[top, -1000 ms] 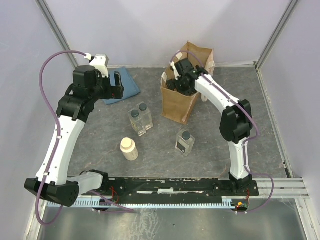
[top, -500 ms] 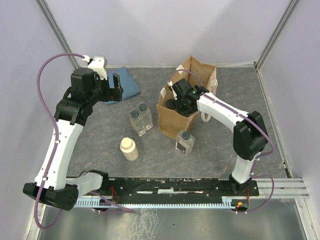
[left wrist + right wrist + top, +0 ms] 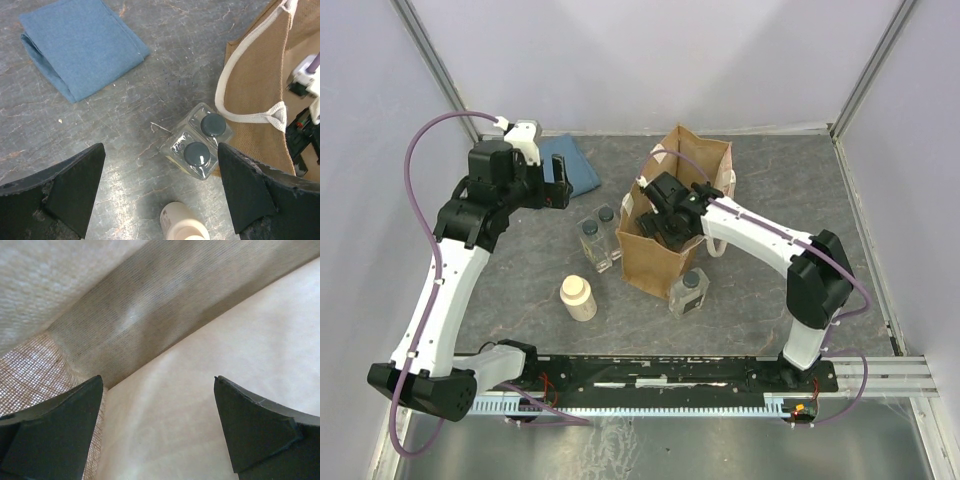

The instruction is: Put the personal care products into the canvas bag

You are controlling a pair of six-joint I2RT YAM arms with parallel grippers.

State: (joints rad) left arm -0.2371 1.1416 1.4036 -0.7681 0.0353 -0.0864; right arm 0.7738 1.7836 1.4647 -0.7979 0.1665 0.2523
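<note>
The tan canvas bag (image 3: 650,262) stands upright at mid-table, also at the right of the left wrist view (image 3: 252,95). My right gripper (image 3: 159,425) is open and empty inside the bag, over its pale floor; in the top view its wrist (image 3: 668,212) sits in the bag's mouth. Two clear square bottles (image 3: 590,243) (image 3: 607,224) stand together left of the bag, also in the left wrist view (image 3: 196,154) (image 3: 213,125). A third clear bottle (image 3: 689,292) stands against the bag's front. The cream bottle (image 3: 578,297) stands front left. My left gripper (image 3: 558,183) hovers open and empty above the pair.
A folded blue cloth (image 3: 572,165) lies at the back left, also in the left wrist view (image 3: 82,45). The bag's off-white handle (image 3: 235,107) hangs over its left side near the two bottles. Pale walls close in the table at the back and sides.
The bag has shifted forward and left with my right gripper inside it, ending close to the bottle pair and against the third bottle. My left gripper has barely moved.
</note>
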